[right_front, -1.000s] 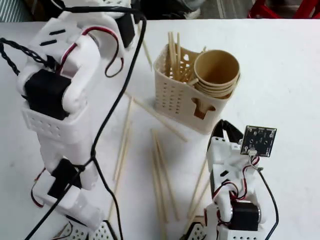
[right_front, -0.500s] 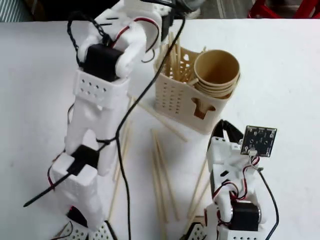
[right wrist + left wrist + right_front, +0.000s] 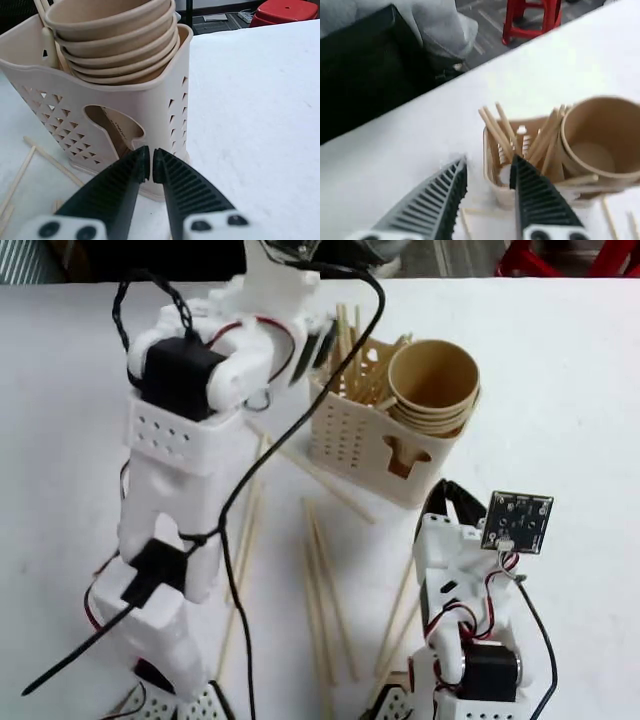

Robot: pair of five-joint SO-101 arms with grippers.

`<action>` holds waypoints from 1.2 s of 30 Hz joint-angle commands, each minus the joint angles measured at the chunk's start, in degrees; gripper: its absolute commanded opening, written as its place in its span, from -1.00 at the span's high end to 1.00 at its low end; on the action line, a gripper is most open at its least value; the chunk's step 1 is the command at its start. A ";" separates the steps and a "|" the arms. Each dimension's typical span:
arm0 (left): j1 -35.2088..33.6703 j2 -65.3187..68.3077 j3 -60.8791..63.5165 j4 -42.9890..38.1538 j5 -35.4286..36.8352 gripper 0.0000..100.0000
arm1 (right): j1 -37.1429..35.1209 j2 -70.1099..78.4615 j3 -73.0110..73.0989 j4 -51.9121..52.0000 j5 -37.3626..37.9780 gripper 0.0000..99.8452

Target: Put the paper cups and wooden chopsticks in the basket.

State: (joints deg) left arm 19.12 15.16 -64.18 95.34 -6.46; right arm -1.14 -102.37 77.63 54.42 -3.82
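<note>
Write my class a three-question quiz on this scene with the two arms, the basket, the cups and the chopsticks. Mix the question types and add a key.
1. True or false: the stacked paper cups stand inside the basket.
2. Where do the loose chopsticks lie? A: on the table, between the basket and the arms' bases. B: inside the top cup. C: across the basket's rim.
3. Fill the gap: the left hand, beside the basket, is ____ (open or shut).

Key: 1 true; 2 A; 3 open.
</note>
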 commanded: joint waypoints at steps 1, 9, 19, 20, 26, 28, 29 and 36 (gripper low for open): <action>-3.47 -1.98 3.16 7.30 -1.49 0.75 | 0.31 -0.40 -0.44 -1.01 -0.35 0.95; -9.45 -3.65 26.90 7.03 -1.85 0.59 | 0.40 -0.40 -0.44 -1.01 -0.35 0.95; -9.19 -3.65 46.42 3.78 -4.04 0.60 | 0.48 -0.40 -0.44 -1.19 -0.35 0.95; -9.36 -3.65 48.70 2.29 -4.04 0.60 | 0.48 -0.40 -0.53 -1.19 -0.35 0.95; -10.33 -3.65 64.62 -9.32 -4.31 0.59 | 0.48 -0.40 -0.53 -1.19 -0.35 0.95; -10.15 -3.65 69.19 -13.45 -4.31 0.59 | 0.48 -0.40 -0.62 -1.19 -0.35 0.95; -10.15 -3.65 71.21 -15.21 -4.31 0.59 | 0.48 -0.40 -0.70 -1.19 -0.35 0.95; -11.30 -3.03 80.70 -25.76 -3.78 0.60 | 0.48 -0.40 -0.70 -1.19 -0.35 0.95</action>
State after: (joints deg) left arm 9.27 14.90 13.54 74.42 -10.42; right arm -1.14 -102.37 77.63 54.42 -3.82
